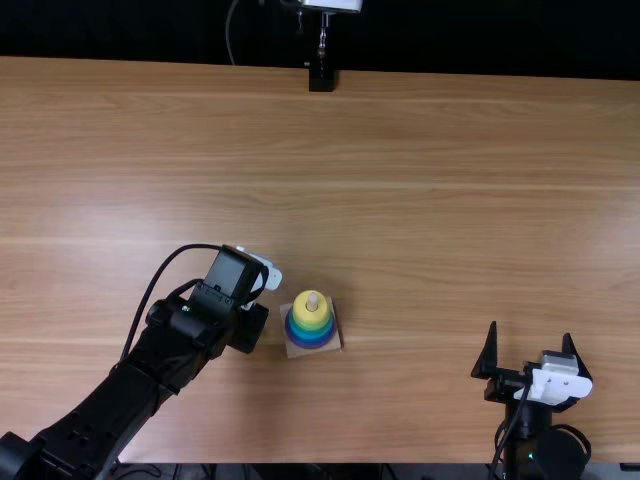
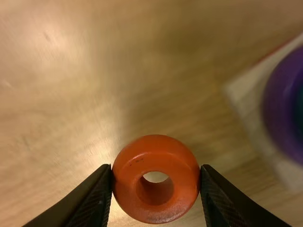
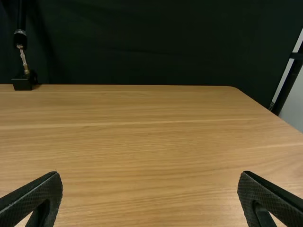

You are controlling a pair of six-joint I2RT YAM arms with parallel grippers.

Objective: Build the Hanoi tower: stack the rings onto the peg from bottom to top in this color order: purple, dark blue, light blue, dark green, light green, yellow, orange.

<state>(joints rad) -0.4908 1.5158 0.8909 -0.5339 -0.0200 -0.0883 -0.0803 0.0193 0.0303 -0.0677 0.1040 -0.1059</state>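
OK so the left gripper is grasping the chunky, glossy orange ring, pinched between its two flat black fingers, one on each side of it. The hole faces the wrist camera, and you can see bench through it. That ring is off the peg, near the stack but apart from it.

The stack sits on a pale square wooden base, on the light brown wooden bench, left of the middle and toward the near edge. From the top view there's a round yellow ring uppermost, with the tip of the wooden peg poking up through it. Wider green-to-blue edges peek out underneath, but I can't make out each ring there. The wide purple ring is at the bottom, right on the base.

The right gripper is well apart from all that, over at the near edge on the right side. It's released, with its fingers spread wide.

Over at the far edge there's a small black stand, with dark cloth behind the bench.
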